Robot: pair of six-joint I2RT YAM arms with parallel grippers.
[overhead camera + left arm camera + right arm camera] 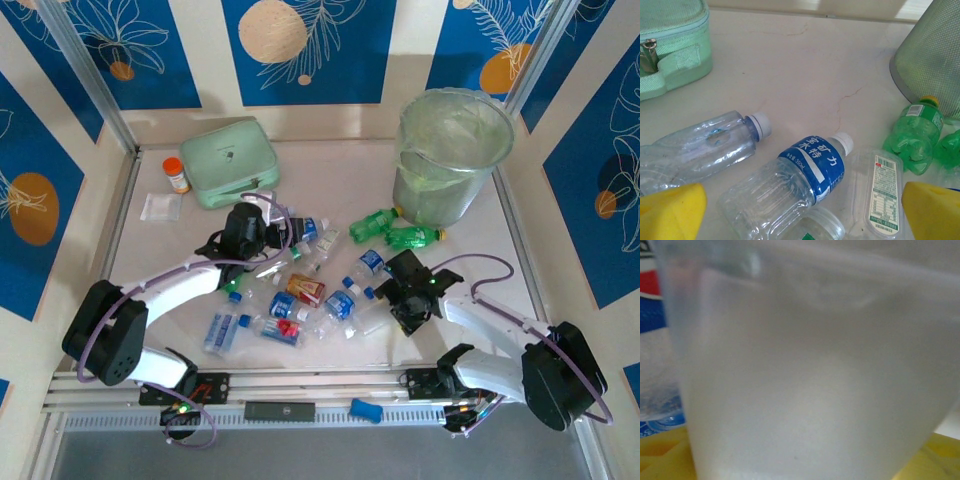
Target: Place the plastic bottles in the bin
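Note:
Many plastic bottles lie scattered mid-table, clear with blue or red labels. Two green ones lie at the foot of the bin, which stands at the back right. My left gripper hovers open over the left of the pile. In its wrist view its gripper has a blue-labelled bottle lying between the yellow fingertips. My right gripper is low over the right of the pile. A cloudy clear bottle fills the gap of the right gripper; I cannot make out contact.
A mint-green zip case and an orange-capped jar stand at the back left, with a small clear bag in front. A clear bottle with a pale label lies among the other bottles. A metal frame post rises at the back left corner.

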